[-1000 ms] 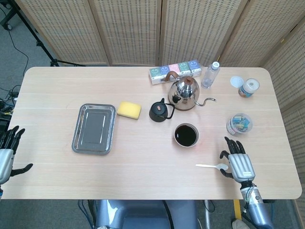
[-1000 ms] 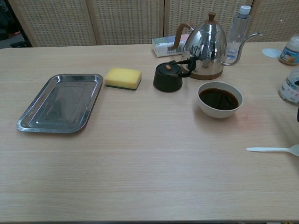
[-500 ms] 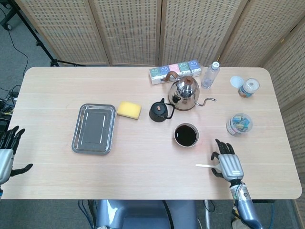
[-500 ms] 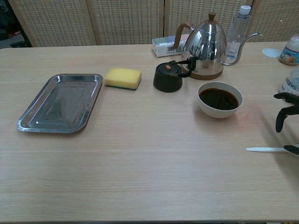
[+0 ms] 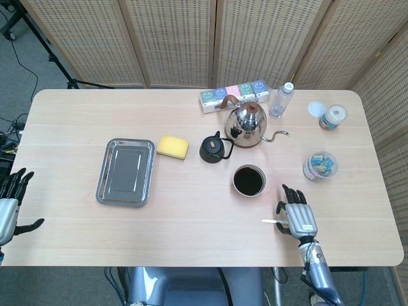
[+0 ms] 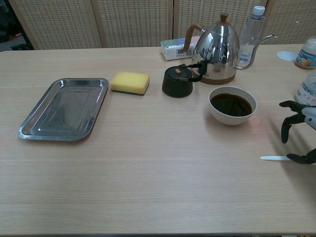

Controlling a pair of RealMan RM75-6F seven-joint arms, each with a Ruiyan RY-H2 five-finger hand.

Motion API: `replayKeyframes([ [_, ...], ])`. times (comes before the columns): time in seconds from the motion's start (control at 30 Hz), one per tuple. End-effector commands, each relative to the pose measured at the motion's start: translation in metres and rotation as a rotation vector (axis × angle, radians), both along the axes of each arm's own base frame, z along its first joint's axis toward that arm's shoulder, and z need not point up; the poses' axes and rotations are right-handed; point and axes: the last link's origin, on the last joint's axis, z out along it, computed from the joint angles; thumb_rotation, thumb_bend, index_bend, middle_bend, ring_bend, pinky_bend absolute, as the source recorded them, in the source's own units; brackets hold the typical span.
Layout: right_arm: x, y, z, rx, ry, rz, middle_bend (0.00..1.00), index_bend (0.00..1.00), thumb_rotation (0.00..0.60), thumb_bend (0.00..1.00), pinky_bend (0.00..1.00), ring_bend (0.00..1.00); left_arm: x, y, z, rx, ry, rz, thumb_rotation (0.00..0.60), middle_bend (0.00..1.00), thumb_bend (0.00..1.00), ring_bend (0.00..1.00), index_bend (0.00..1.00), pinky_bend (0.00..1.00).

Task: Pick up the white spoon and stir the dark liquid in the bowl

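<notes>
The white spoon (image 5: 268, 221) lies flat on the table, right of and nearer than the white bowl (image 5: 234, 189); only its handle tip (image 6: 273, 158) shows. The bowl (image 6: 231, 119) holds dark liquid (image 5: 248, 180) (image 6: 232, 104). My right hand (image 5: 295, 217) hovers palm down over the spoon's wider end and hides it, fingers apart. In the chest view its fingers (image 6: 292, 116) arch above the table and the thumb (image 6: 302, 158) lies by the handle. My left hand (image 5: 9, 205) hangs open off the table's left edge, holding nothing.
A steel kettle (image 5: 247, 125) and a small black teapot (image 5: 213, 149) stand just behind the bowl. A yellow sponge (image 5: 173, 146) and a metal tray (image 5: 105, 192) lie to the left. A candy jar (image 5: 320, 166), bottle (image 5: 281, 100) and can (image 5: 333, 117) stand at the right.
My right hand has moved left along the spoon, from beside its wide end to over it, leaving only the handle tip showing. The spoon, bowl and left hand have stayed put.
</notes>
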Motion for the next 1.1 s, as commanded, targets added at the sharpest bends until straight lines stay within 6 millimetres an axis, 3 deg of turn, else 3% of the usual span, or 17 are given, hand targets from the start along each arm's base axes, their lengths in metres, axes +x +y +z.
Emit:
replayKeyframes([
  [0.03,0.0,0.0,-0.003,0.009,0.002,-0.004,0.0,0.5,0.6,0.33,0.04,0.0,0.0,0.0,0.0,0.001,-0.001,0.002,0.6,0.0,0.0,0.0,0.0,0.0],
  [0.43,0.003,0.001,-0.007,0.017,0.006,-0.011,0.0,0.51,0.6,0.34,0.04,0.0,-0.001,0.001,0.001,-0.002,-0.003,0.006,0.6,0.0,0.0,0.0,0.0,0.0],
  [0.67,0.005,-0.001,-0.01,0.022,0.008,-0.017,0.0,0.51,0.6,0.41,0.04,0.0,0.0,0.0,0.001,0.001,-0.002,0.005,0.6,0.0,0.0,0.0,0.0,0.0],
  [1.1,0.009,0.002,-0.016,0.036,0.004,-0.006,0.0,0.51,0.6,0.4,0.04,0.0,-0.001,0.001,0.001,0.001,-0.001,0.009,0.6,0.0,0.0,0.0,0.0,0.0],
])
